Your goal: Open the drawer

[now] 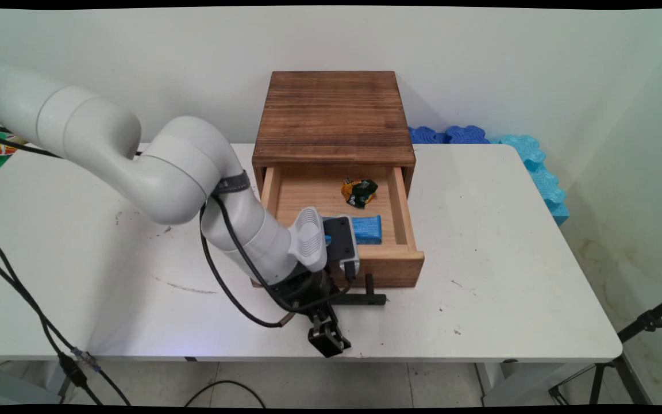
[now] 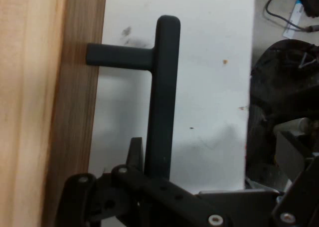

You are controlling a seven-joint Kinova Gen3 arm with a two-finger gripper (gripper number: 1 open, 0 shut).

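Drawer (image 1: 337, 201) of the wooden box (image 1: 334, 115) stands pulled out toward the table's (image 1: 509, 259) near edge, and its black handle (image 1: 368, 296) is the thing closest to my gripper (image 1: 328, 336). From the main view, my wrist hangs just in front of the drawer face, and my gripper points down and toward the near edge, close to the left end of the handle bar. Inside the drawer lie a blue block (image 1: 368, 229), partly behind my wrist, and a crumpled dark-and-yellow wrapper (image 1: 358, 191) farther back. Blue foam pieces (image 1: 529, 161) sit behind the table's right side.

In the hand view, the handle (image 2: 162, 97) runs upward from my black linkage, its one visible post meeting the drawer front (image 2: 75, 112). The bar passes behind my linkage at the bottom, but my gripper is wide open, not clamped on it.

As I judge it, a sideways drag here could twist the drawer in its runners and jam it, or shift the whole box. Too far outward, and the drawer could come out and spill.
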